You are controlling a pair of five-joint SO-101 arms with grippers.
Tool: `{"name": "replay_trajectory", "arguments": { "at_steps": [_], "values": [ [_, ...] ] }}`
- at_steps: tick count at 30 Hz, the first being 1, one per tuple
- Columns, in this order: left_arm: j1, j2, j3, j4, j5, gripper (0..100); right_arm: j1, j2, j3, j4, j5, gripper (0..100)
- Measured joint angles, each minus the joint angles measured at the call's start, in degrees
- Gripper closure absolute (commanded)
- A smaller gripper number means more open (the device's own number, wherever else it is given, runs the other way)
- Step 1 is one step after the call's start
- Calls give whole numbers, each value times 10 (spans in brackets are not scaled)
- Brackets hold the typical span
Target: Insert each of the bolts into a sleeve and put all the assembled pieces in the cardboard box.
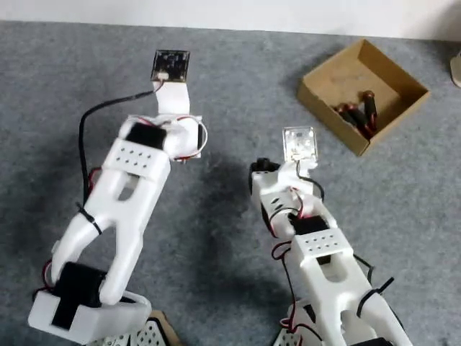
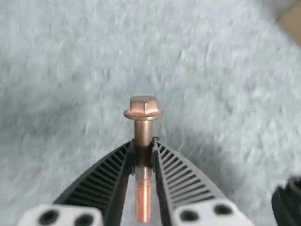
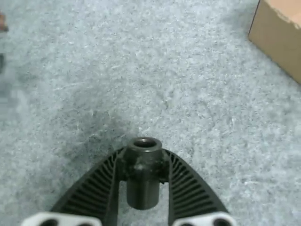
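Above the grey carpeted table, at about 10 o'clock from its middle in the high view, left gripper, fingers clamped tight on the shank of a copper-coloured bolt. Flanged hex head clear beyond the fingertips, threaded end back between the jaws, bolt in line with the gripper. Just off the middle toward 3 o'clock, right gripper, fingers closed around a black sleeve, its open bore pointing out past the fingertips. Cardboard box at 2 o'clock on the table, near the right arm's wrist and well apart from the left arm. Inside, toward the box's 5 o'clock corner, several dark assembled pieces with reddish ends, lying side by side and touching; exact count unclear.
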State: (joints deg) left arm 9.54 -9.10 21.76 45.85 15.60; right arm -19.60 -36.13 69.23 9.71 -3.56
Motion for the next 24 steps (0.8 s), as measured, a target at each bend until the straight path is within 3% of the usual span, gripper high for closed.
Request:
{"name": "replay_trajectory", "arguments": {
  "at_steps": [5, 14, 24],
  "values": [
    [0, -1, 18, -42, 8, 994, -55, 0, 84, -66, 81, 994],
    [0, -1, 18, -47, 40, 994, -113, -4, 258, -452, 219, 994],
    [32, -3, 33, -47, 85, 994, -113, -6, 261, -487, 234, 994]
  ]
}}
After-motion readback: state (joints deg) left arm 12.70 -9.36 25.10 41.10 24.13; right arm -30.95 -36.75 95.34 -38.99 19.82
